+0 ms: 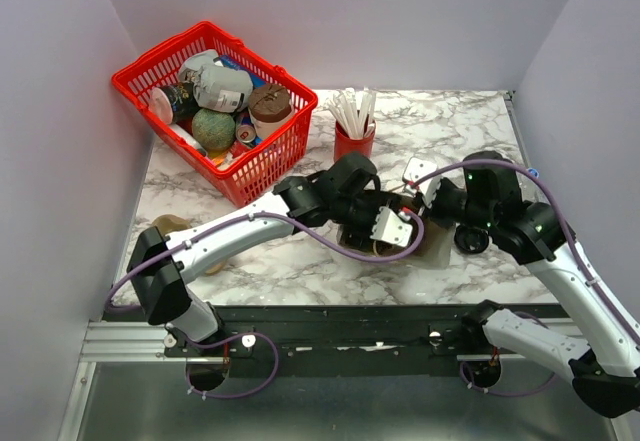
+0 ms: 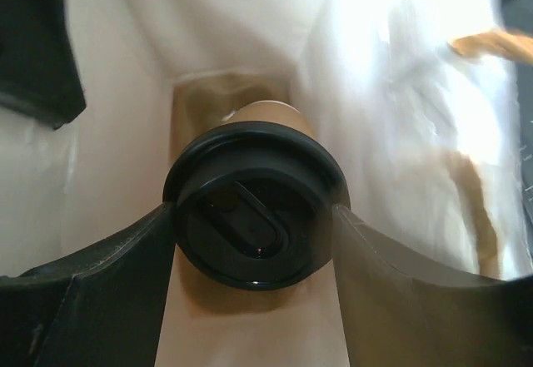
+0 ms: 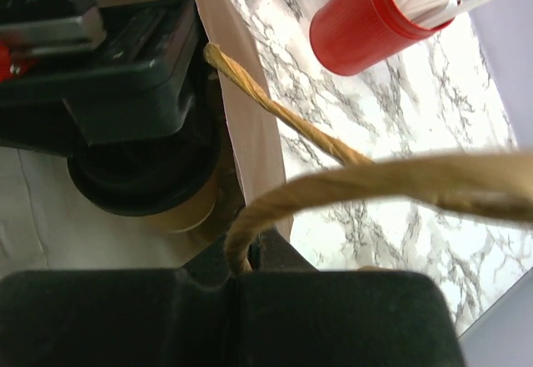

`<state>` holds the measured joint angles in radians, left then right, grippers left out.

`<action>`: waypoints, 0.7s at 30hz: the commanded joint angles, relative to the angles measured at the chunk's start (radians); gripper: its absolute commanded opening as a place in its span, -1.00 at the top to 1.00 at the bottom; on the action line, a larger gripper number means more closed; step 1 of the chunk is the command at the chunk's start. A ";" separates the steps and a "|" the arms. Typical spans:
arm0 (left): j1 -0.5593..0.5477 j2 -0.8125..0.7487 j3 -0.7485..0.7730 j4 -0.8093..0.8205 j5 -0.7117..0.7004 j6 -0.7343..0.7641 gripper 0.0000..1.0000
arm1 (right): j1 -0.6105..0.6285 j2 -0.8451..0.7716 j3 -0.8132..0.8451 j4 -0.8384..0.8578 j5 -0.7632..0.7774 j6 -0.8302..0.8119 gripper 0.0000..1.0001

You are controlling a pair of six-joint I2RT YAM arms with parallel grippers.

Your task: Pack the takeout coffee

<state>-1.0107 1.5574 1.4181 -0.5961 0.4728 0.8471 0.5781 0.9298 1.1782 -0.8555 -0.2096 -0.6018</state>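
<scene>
The takeout coffee [image 2: 252, 217], a brown paper cup with a round black lid, sits inside a white paper bag [image 2: 108, 134]. My left gripper [image 2: 254, 210] reaches into the bag, and its two fingers [image 2: 108, 284] press the lid's sides. In the top view the left gripper [image 1: 387, 225] is over the bag [image 1: 432, 244] at the table's middle. My right gripper [image 3: 248, 257] is shut on the bag's twisted paper handle [image 3: 350, 180] at the bag's rim. The cup [image 3: 179, 210] shows below the left gripper in the right wrist view.
A red cup of white straws [image 1: 354, 139] stands just behind the bag and also shows in the right wrist view [image 3: 375, 17]. A red basket [image 1: 262, 166] full of goods stands at the back left. A tan object [image 1: 170, 226] lies by the left arm.
</scene>
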 commanded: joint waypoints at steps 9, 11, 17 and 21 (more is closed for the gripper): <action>0.015 -0.036 -0.088 0.285 0.084 -0.112 1.00 | 0.066 -0.009 -0.110 0.164 0.070 0.037 0.99; 0.014 0.004 -0.065 0.263 0.073 -0.070 1.00 | 0.077 -0.008 -0.109 0.179 0.072 0.048 0.99; 0.012 0.050 -0.024 0.208 -0.022 0.030 1.00 | 0.077 -0.011 -0.092 0.174 0.079 0.053 0.99; 0.018 0.046 -0.014 0.190 -0.088 0.136 1.00 | 0.075 -0.029 -0.100 0.147 0.065 0.057 0.99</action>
<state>-0.9985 1.5944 1.3773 -0.3859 0.4828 0.8539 0.6415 0.9218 1.0843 -0.7048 -0.1143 -0.5755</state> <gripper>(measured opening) 0.751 0.016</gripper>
